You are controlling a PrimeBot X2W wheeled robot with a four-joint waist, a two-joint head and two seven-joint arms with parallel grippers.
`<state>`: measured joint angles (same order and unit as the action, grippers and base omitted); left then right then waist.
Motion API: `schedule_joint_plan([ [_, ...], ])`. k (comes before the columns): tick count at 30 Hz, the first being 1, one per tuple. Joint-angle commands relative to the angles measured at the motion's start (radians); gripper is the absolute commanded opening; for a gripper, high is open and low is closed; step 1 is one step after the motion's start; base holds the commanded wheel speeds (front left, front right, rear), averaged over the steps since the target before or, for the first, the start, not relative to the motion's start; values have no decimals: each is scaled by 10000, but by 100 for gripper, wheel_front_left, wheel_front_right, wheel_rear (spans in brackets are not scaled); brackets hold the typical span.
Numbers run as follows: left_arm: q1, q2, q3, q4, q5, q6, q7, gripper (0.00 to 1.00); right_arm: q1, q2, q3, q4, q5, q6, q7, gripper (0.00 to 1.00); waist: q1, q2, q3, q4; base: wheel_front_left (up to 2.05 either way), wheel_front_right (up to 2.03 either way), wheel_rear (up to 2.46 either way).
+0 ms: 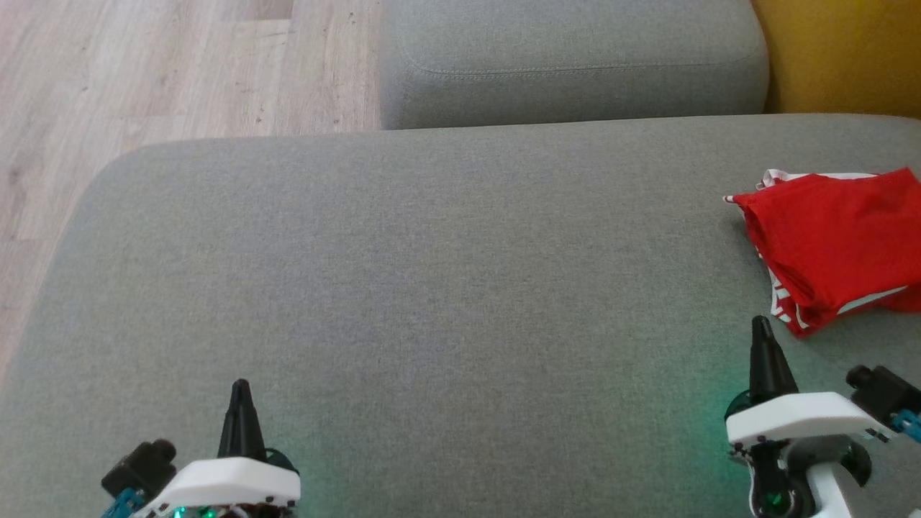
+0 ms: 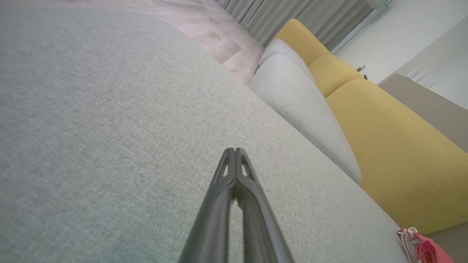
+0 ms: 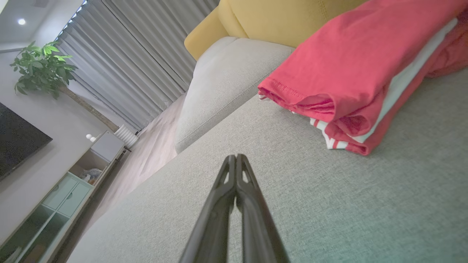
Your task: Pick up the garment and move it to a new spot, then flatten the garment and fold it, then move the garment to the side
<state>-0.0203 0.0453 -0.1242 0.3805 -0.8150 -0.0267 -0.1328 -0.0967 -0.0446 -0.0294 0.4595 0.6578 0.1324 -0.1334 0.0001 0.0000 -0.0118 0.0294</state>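
The garment (image 1: 838,244) is red with white stripes and lies folded in a loose stack at the right edge of the grey cushion (image 1: 432,288). It appears close up in the right wrist view (image 3: 351,73) and as a small corner in the left wrist view (image 2: 420,246). My right gripper (image 1: 761,325) is shut and empty, its tip just short of the garment's near corner, not touching it. My left gripper (image 1: 239,386) is shut and empty over bare cushion at the lower left. Both pairs of fingers are pressed together in the wrist views (image 2: 234,150) (image 3: 235,156).
A second grey cushion (image 1: 575,65) lies behind, with a yellow backrest (image 1: 842,54) at the far right. Wooden floor (image 1: 144,72) drops off beyond the cushion's left and far edges. A shelf unit (image 3: 73,182), plant (image 3: 42,65) and curtains (image 3: 139,54) stand across the room.
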Motion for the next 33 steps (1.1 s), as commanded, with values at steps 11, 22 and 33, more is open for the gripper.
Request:
schedule_joint_plan([
  [11, -595, 19, 513, -471, -1083, -159, 321, 0, -373, -34, -79, -621, 1319, -7, 336, 0, 0, 0, 18, -36, 0, 0, 0],
  [22, -637, 23, 790, -602, -2100, -290, 638, 0, -335, -38, -193, -847, 2535, -8, 652, 0, 0, 0, 38, -75, 0, 0, 0],
  [33, -679, 28, 1067, -732, -3118, -421, 956, 0, -296, -41, -307, -1074, 3750, -10, 969, 0, 0, 0, 57, -113, 0, 0, 0],
])
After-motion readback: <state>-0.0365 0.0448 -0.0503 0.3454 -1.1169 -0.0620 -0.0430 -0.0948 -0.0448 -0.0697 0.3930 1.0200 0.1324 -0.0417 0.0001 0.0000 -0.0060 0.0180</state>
